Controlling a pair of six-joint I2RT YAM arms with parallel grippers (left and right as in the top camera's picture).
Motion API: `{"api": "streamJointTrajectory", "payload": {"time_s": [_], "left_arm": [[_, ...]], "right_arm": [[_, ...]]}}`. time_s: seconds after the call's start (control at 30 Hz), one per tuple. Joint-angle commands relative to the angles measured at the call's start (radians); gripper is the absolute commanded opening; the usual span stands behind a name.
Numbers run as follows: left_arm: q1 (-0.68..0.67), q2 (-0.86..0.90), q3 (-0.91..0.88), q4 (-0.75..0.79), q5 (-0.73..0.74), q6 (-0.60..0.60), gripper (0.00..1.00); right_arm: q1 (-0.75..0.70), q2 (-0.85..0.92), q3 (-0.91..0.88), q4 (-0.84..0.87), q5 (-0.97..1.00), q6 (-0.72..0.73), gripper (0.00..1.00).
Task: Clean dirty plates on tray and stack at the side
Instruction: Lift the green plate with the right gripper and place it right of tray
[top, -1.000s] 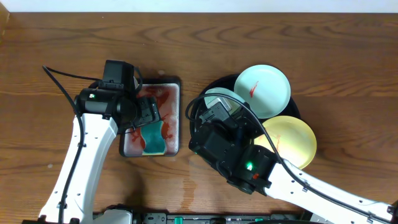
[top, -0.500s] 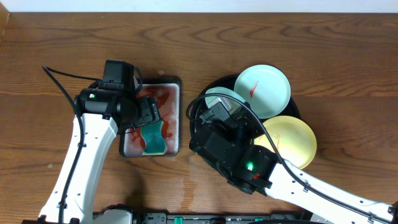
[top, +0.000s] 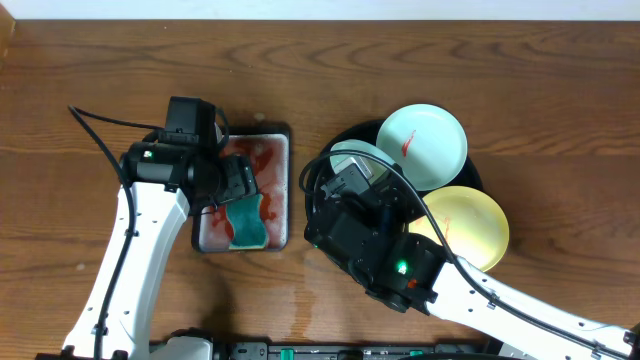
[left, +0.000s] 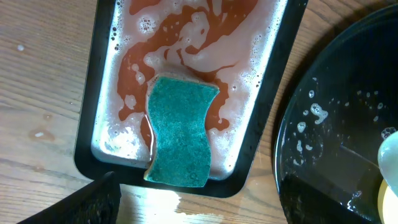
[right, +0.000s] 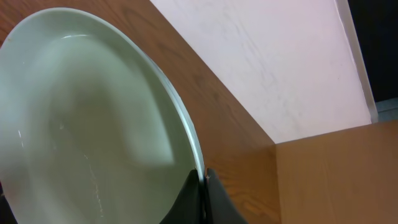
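Overhead: 3 plates, all at the round tray (top: 340, 140). The right arm (top: 385, 255) covers the tray's left part, with a pale plate (top: 352, 158) showing beside it. The mint plate (top: 422, 145), with a red streak, lies flat at the tray's far side. The yellow plate (top: 462, 225) overlaps the near-right rim. No stack on the table (top: 560, 90) yet. The left gripper (top: 238, 186) hangs over the rectangular tray (top: 290, 190), well apart from the plates. Jaw states cannot be read from here.

Left wrist: the sponge (left: 180, 134) lies loose in reddish soapy water. It is not gripped; 2 fingers show at the frame's lower corners, clear of it, so the tool reads as released. Suds dot the round tray's bare floor.

Right wrist: the right gripper (right: 200, 182) is clenched on the pale plate's rim, and the plate is tipped up on edge. Its face looks wet, with no red visible.

Judgement: step 1 of 3, with the plate presented for scrubbing. Next the left gripper must drop, close on the sponge, and carry it to the held plate.
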Motion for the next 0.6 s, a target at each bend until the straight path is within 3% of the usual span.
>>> {"api": "streamJointTrajectory", "payload": {"time_s": [0.0, 0.23, 0.33, 0.43, 0.57], "left_arm": [[0.006, 0.000, 0.006, -0.003, -0.002, 0.010, 0.82], [0.006, 0.000, 0.006, -0.003, -0.002, 0.010, 0.82], [0.006, 0.000, 0.006, -0.003, -0.002, 0.010, 0.82], [0.006, 0.000, 0.006, -0.003, -0.002, 0.010, 0.82], [0.006, 0.000, 0.006, -0.003, -0.002, 0.010, 0.82]], "right_arm": [[0.008, -0.021, 0.024, 0.003, 0.039, -0.005, 0.01], [0.005, -0.021, 0.024, 0.003, 0.038, -0.003, 0.01], [-0.020, -0.021, 0.024, 0.003, 0.017, 0.084, 0.01], [-0.100, -0.034, 0.024, -0.008, -0.177, 0.218, 0.01], [-0.328, -0.074, 0.024, -0.018, -0.577, 0.334, 0.01]]}}
